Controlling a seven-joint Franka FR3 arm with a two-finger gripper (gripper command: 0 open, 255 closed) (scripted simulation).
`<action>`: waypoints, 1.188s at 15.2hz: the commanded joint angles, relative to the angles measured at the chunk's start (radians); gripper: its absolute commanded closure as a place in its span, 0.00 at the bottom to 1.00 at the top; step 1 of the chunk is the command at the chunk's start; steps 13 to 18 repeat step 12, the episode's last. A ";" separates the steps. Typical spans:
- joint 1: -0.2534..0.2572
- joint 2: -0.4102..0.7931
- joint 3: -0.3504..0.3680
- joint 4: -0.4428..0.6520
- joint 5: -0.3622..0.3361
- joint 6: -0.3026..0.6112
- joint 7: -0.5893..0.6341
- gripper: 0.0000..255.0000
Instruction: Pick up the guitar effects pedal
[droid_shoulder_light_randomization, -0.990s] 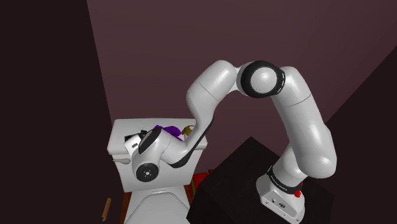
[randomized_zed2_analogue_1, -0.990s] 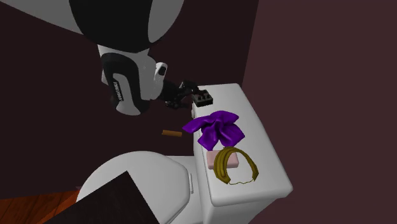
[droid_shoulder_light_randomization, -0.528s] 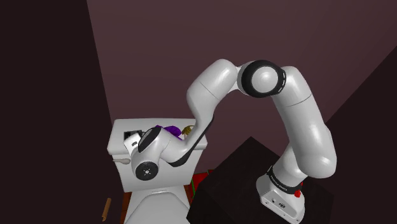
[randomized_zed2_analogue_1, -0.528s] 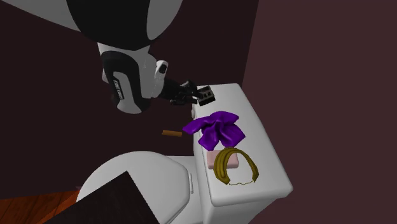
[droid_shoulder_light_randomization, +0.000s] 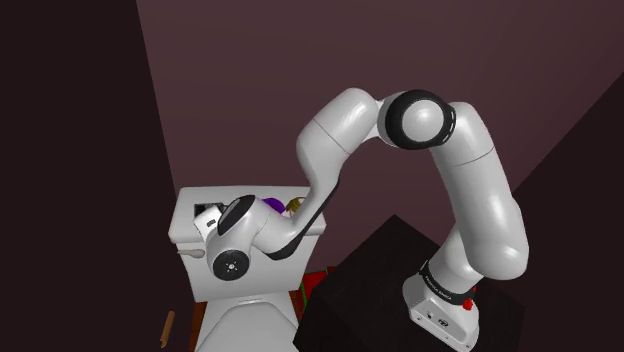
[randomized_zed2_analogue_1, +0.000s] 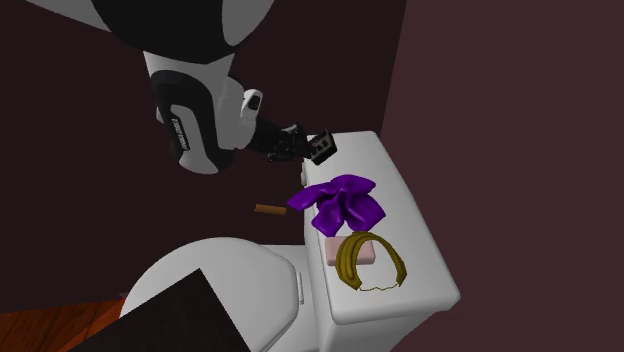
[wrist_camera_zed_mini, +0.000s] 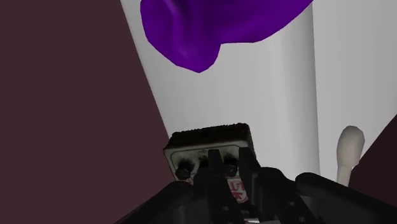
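Closest to the wrist camera, the black gripper (wrist_camera_zed_mini: 228, 167) had its fingers (wrist_camera_zed_mini: 247, 170) drawn in tight on the pedal (wrist_camera_zed_mini: 207, 137). They were clamped across its pale, knob-studded face, with no gap showing between pad and casing. In the second exterior view the gripper (randomized_zed2_analogue_1: 306, 148) reached in level from the side. It held the pedal (randomized_zed2_analogue_1: 323, 148) tipped at an angle by the end of the white tank lid (randomized_zed2_analogue_1: 420, 250) farthest from that camera. The pedal seemed to be off the lid, not resting on it, though the clearance was hard to judge. The sideways approach looked sensible, since it kept the hand away from the clutter spread along the lid. Just past the pedal lay a crumpled purple cloth (randomized_zed2_analogue_1: 342, 200), seen again beyond the fingers in the wrist view (wrist_camera_zed_mini: 210, 25), near but apart from the load. A pale flush handle (wrist_camera_zed_mini: 348, 151) stuck out beside the tank. Farther along the lid sat a pink block (randomized_zed2_analogue_1: 364, 251) with a golden-brown band (randomized_zed2_analogue_1: 368, 268) draped over it, both well clear. Behind everything stood the dark maroon wall (randomized_zed2_analogue_1: 470, 110).
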 joint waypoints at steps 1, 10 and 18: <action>-0.008 -0.024 0.010 -0.013 0.015 0.003 -0.013 1.00; -0.043 -0.126 0.049 -0.052 0.081 0.015 -0.075 1.00; -0.043 -0.128 0.050 -0.053 0.082 0.015 -0.076 1.00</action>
